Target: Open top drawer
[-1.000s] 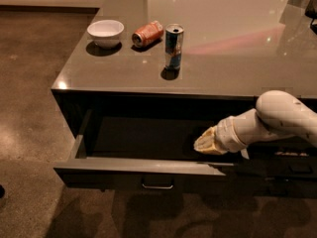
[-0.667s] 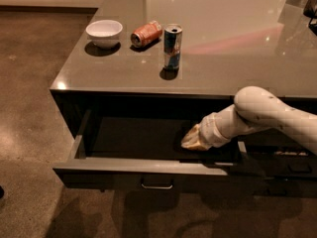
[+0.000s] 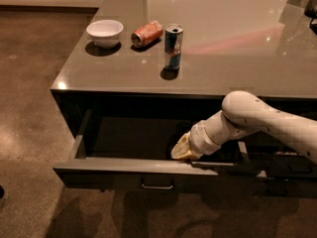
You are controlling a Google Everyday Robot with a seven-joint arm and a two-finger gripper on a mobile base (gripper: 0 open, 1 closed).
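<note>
Pulled well out under glossy grey tabletop (image 3: 237, 58), wide dark-grey top drawer (image 3: 99, 175) runs L-R, w/ white arm's (image 3: 247, 115) yellowish gripper (image 3: 181, 150) just inside behind its front panel, slightly rt of small metal bar handle (image 3: 157, 185); grip state can't tell.

We see a glossy, reflective counter top (image 3: 237, 48) over the top drawer (image 3: 124, 175), whose smooth, matt front carries a metal handle (image 3: 157, 186). The gripper (image 3: 182, 150), pale and plastic-looking, sits just inside the drawer's front edge. The floor (image 3: 29, 83) looks rough and speckled.
</note>
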